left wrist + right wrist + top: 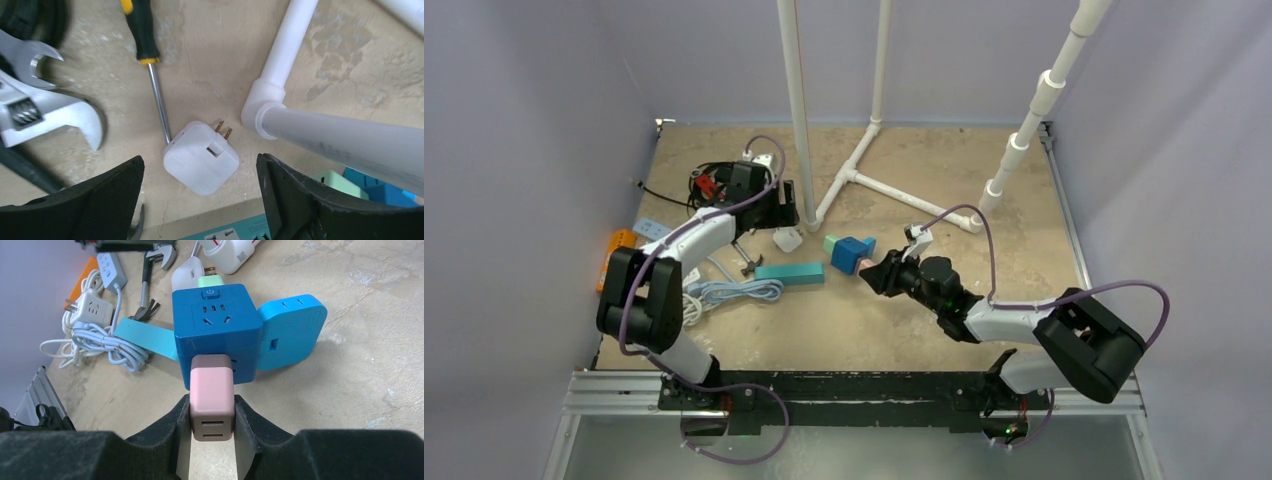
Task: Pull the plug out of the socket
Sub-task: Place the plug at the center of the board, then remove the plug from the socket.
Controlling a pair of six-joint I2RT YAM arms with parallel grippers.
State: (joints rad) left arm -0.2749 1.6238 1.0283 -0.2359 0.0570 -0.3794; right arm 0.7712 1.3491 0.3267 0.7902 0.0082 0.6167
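A blue cube socket (217, 332) (852, 254) is held up off the table with a pink plug (212, 402) (867, 262) pushed into its near face. My right gripper (212, 425) (881, 270) is shut on the pink plug, one pad on each side. A light blue adapter (292, 330) and a green plug (209, 281) sit in other faces of the cube. A white plug (201, 157) (787, 240) lies loose on the table, prongs bare. My left gripper (200, 200) (780, 212) hovers over it, open, both fingers (112, 192) apart from it.
A screwdriver (150, 65) and wrenches (45, 110) lie by the white plug. A white PVC pipe frame (325, 135) (854, 175) stands just right of it. A teal power strip (789, 273) and a coiled white cable (95, 335) lie at the left.
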